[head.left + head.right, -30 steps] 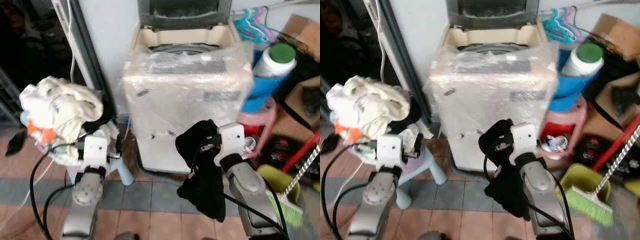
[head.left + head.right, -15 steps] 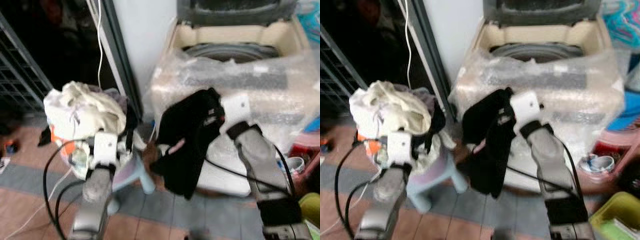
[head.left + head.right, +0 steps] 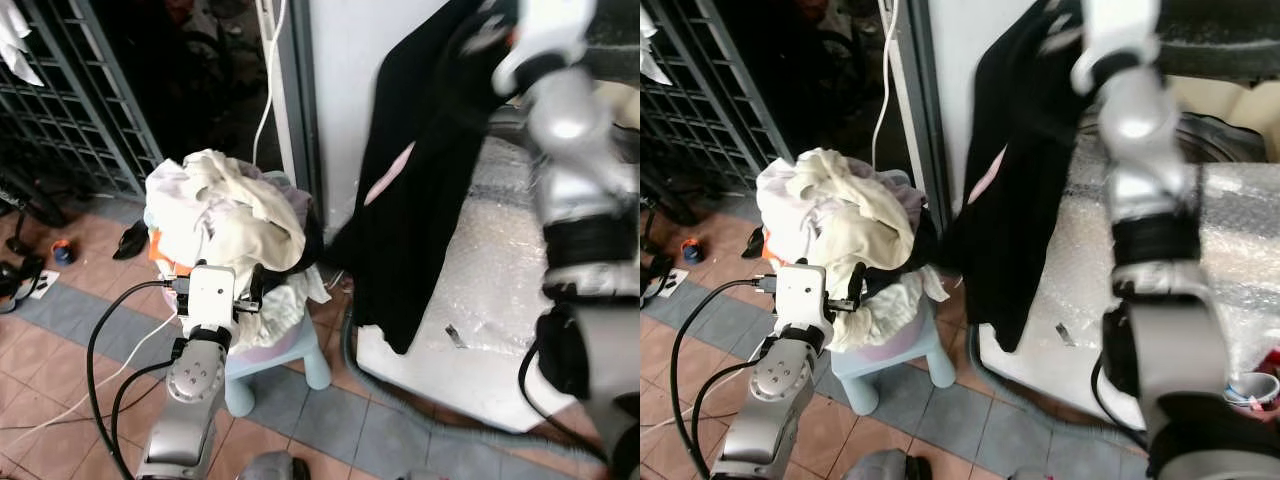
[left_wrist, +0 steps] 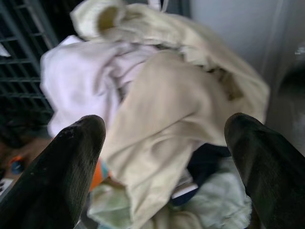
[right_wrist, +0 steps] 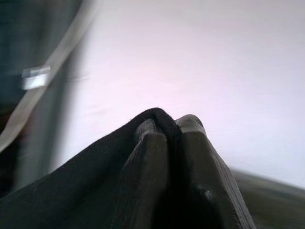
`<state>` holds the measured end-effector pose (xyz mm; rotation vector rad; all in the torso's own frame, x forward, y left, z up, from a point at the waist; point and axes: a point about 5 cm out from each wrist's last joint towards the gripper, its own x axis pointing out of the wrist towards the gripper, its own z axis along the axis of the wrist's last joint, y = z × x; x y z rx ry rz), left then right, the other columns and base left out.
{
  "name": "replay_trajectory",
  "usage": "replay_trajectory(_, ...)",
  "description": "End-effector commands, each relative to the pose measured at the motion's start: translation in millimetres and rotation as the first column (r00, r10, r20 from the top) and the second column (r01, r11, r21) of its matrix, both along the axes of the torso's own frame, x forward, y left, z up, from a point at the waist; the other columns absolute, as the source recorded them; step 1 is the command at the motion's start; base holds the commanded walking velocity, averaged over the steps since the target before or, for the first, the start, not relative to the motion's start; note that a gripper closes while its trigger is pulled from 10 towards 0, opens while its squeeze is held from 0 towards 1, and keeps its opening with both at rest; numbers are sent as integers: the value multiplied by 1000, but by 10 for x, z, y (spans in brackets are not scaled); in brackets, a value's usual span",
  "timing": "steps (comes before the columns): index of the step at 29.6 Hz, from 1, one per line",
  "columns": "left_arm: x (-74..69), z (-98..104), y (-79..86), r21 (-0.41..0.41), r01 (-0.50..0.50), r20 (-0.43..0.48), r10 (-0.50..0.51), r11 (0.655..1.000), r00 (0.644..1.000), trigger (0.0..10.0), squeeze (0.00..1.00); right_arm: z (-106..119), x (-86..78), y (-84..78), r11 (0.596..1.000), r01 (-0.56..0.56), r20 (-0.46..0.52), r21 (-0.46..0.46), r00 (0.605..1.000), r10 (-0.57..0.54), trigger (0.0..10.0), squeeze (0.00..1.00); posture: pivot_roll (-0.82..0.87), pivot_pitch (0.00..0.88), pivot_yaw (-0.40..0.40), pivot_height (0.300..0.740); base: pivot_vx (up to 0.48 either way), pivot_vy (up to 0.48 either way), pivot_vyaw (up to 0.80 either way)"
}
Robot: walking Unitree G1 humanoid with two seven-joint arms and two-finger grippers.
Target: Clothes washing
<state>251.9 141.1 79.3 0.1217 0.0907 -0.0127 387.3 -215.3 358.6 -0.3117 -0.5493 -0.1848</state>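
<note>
The white top-loading washing machine wrapped in clear bubble film (image 3: pixel 1230 230) stood against the wall, its drum opening (image 3: pixel 1225 140) showing behind the right arm. Risk: the loose film near the rim could snag trailing cloth as it passes over.

The long black garment with a pink lining patch (image 3: pixel 415 180) hung from the right gripper (image 5: pixel 164 143), raised high beside the machine, the hem dangling down over the front corner of the cabinet. The jaws were pressed together on a fold of the cloth at its top edge. Judgement: a narrow pinch of that kind could let the fabric slide out under its own weight. If released before the hem clears the rim, most of the garment would probably drape outside the drum or drop to the tiled floor (image 3: pixel 90 350).

The heap of cream and white laundry (image 3: pixel 225 215) sat piled on a pale blue plastic stool (image 3: pixel 895 355), well above its seat. Judgement: a nudge could topple it.

The left gripper (image 4: pixel 164 138) was held just before that heap, jaws wide apart with nothing between them. Its black cable (image 3: pixel 105 350) looped low beside the stool, a possible catch point.
</note>
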Motion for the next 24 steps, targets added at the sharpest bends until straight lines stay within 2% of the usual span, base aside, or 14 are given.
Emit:
replay_trajectory(1, -15, -23, 61, 14, -26, -6, 26, 1000, 1000, 10000, 0, 261, -93, -211, 992, 122, 123, 27, 985, -124, 10000, 0, -45, 0, 59, 740, 0, 0, 0)
replay_trajectory(2, -15, -23, 61, 14, -26, -6, 26, 1000, 1000, 10000, 0, 261, -93, -211, 992, 122, 123, 27, 985, -124, 10000, 0, -45, 0, 59, 740, 0, 0, 0)
replay_trajectory(3, -16, -20, 63, 15, -38, 2, 38, 999, 999, 10000, 0, 344, -155, -388, 975, 222, 173, 23, 959, -223, 10000, 0, -47, 0, 57, 740, 0, 0, 0)
replay_trajectory(6, -5, -6, 52, 20, -47, 14, 47, 999, 999, 10000, 0, 298, -134, -475, 966, 255, 160, 35, 953, -257, 10000, 0, -51, 0, 59, 740, 0, 0, 0)
replay_trajectory(9, 7, 10, 14, 1, -16, 17, 16, 1000, 1000, 10000, 0, 52, -71, -439, 974, 227, 93, 22, 969, -228, 10000, 0, -54, 0, 64, 740, 0, 0, 0)
replay_trajectory(10, 9, 32, 5, -12, 1, 29, -1, 1000, 1000, 10000, 0, -134, -48, -383, 980, 198, 58, -9, 979, -197, 10000, 0, -56, 0, 68, 740, 0, 0, 0)
replay_trajectory(11, 9, 32, 5, -12, 1, 29, -1, 1000, 1000, 10000, 0, -134, -48, -383, 980, 198, 58, -9, 979, -197, 10000, 0, -56, 0, 68, 740, 0, 0, 0)
replay_trajectory(13, 6, 53, 11, -16, 10, 40, -9, 1000, 999, 10000, 0, -330, -41, -368, 986, 169, 12, 2, 986, -169, 10000, 0, -59, 0, 76, 740, 148, 0, 0)
replay_trajectory(18, 7, 52, 17, -13, 19, 39, -19, 1000, 999, 10000, 0, -455, -41, -400, 987, 160, -19, 1, 987, -160, 10000, 0, -64, 0, 80, 740, 338, 0, 0)
replay_trajectory(24, 10, 48, 5, -15, 26, 39, -25, 1000, 999, 10000, 0, -461, -21, -376, 991, 130, -36, 4, 991, -130, 10000, 0, -65, 0, 80, 740, 363, 0, 0)
